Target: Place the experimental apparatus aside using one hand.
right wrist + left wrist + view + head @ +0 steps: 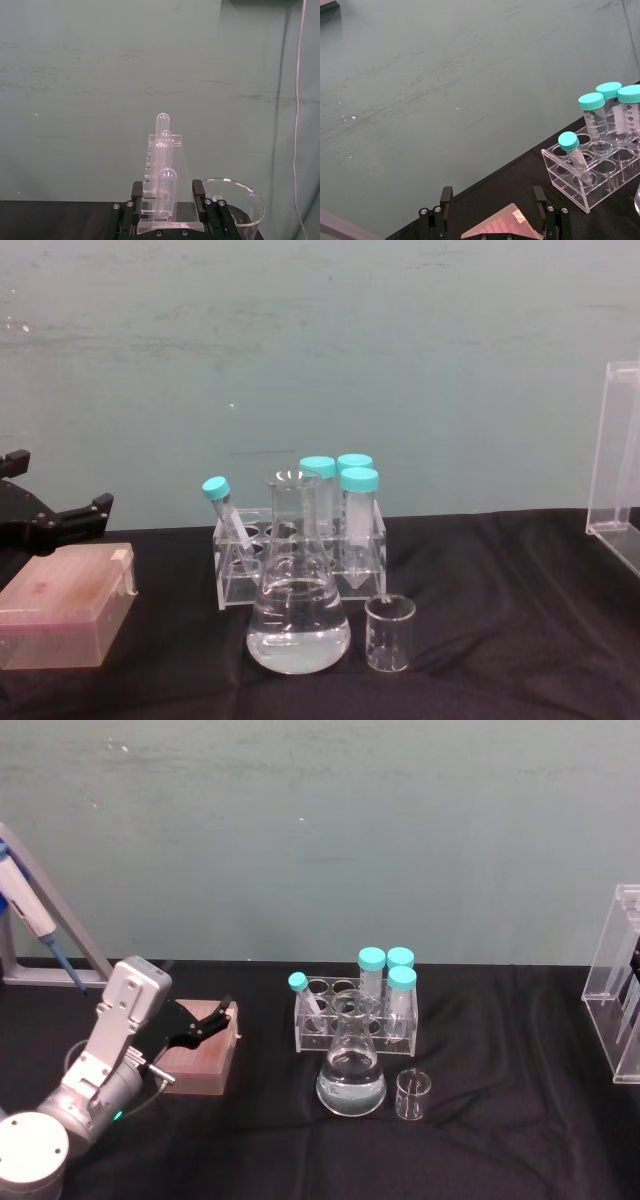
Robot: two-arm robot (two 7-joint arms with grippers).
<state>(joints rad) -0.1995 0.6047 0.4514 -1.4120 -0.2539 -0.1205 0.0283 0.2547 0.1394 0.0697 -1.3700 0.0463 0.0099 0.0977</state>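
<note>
The conical flask [351, 1070] with clear liquid stands mid-table, with the small beaker [413, 1095] just to its right. The tall acrylic stand [615, 982] is at the table's right edge. Its long pipettes [162, 150] rise in the right wrist view. My left gripper [218, 1018], on a silver wrist, hovers open over a pink box [200, 1055] at the left, well apart from the flask. In the left wrist view its fingers [446, 200] flank the box [500, 230]. My right gripper [168, 187] holds the stand between its fingers.
A clear rack [355, 1015] holding teal-capped tubes [372, 960] stands right behind the flask. A blue-and-white pipettor [28, 910] leans on a frame at the far left. A large glass beaker [235, 202] sits beside the stand. The table is covered in black cloth.
</note>
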